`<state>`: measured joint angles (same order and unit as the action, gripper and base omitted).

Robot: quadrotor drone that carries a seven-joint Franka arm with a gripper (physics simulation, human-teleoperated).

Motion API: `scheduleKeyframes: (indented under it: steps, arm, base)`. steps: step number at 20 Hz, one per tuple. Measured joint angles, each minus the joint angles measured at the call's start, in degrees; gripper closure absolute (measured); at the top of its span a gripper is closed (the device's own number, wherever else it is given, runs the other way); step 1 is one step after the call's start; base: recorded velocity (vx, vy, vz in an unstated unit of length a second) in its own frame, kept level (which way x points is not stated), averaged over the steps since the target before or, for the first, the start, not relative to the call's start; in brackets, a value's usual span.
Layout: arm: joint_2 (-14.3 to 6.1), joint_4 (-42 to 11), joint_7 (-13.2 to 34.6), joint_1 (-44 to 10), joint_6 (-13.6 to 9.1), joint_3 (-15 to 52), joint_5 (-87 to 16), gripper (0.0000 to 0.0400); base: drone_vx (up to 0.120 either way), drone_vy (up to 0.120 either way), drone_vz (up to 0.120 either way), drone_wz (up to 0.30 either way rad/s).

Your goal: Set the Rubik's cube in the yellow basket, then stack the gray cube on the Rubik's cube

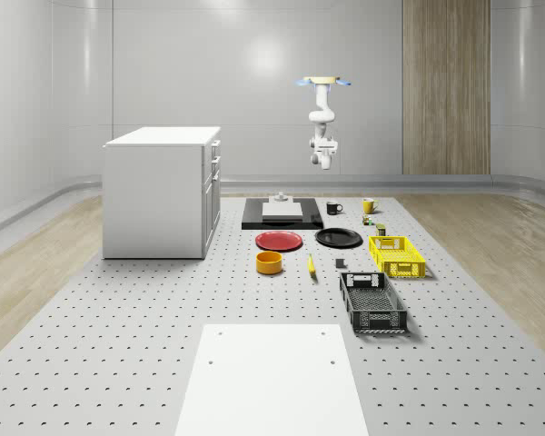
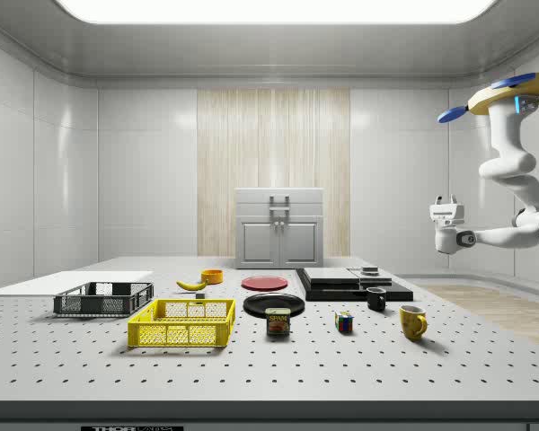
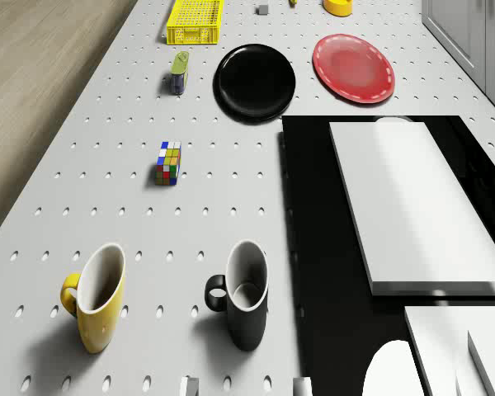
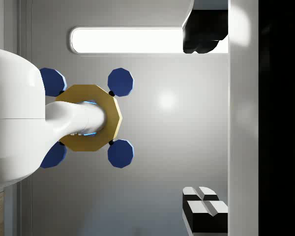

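**Drone aloft past the mugs, pincer spread and empty, Rubik's cube on the worktop**

The perforated grey worktop (image 1: pixel 118 318) carries everything. A white cabinet (image 1: pixel 162 191) stands at the whole-scene view's left, and a flat white sheet (image 1: pixel 272 381) lies at the near end. Beside the cabinet sits a black slab (image 1: pixel 282 221) with a white block (image 1: pixel 282 209) on top.

The drone (image 1: pixel 324 82) hovers high above the far end of the worktop, beyond the slab and the mugs. Its arm (image 2: pixel 512 166) hangs down and bends back. The pincer (image 2: pixel 446 203) is in mid-air, well clear of every object, and in the wrist view it faces up towards the drone's underside. Its two fingers (image 4: pixel 204 204) stand wide apart with nothing between them.

A black basket (image 1: pixel 372 304) lies nearest the white sheet, and the yellow basket (image 1: pixel 396 256) lies just behind it. A red plate (image 3: pixel 353 68) and a black plate (image 3: pixel 255 81) sit side by side before the slab, with a yellow bowl (image 1: pixel 270 262) and a banana (image 1: pixel 312 265) nearby. A yellow mug (image 3: pixel 95 297) and a black mug (image 3: pixel 241 293) stand upright together.

The Rubik's cube (image 3: pixel 168 162) rests on the worktop between the mugs and a can (image 3: pixel 178 73), apart from the yellow basket. The gray cube (image 1: pixel 340 264) sits on the worktop between the banana and the yellow basket.
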<state>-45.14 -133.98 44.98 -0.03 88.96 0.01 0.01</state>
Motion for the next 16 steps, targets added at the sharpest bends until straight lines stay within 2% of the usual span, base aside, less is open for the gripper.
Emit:
scheduleKeyframes:
  steps: [2, 4, 11, 13, 16]
  arm:
    - [0.2, 2.39, -0.04, -0.06, -2.1, 0.03, 0.02, 0.0]
    - [0.72, 4.85, -0.07, -0.11, -3.95, 0.06, 0.04, 0.0]
    - [3.4, 12.73, -0.12, -0.24, -8.83, 0.14, 0.09, 0.0]
    - [3.96, 14.19, -0.13, -0.27, -9.64, 0.15, 0.1, 0.0]
    - [4.5, 15.63, -0.15, -0.3, -10.41, 0.17, 0.11, 0.0]
  base:
    - [0.0, 0.0, 0.0, 0.0]
    - [0.12, 0.0, 0.0, 0.0]
    - [0.12, -0.109, 0.0, 0.0]
    - [0.12, 0.02, 0.0, 0.0]
    - [0.12, 0.12, 0.0, 0.0]
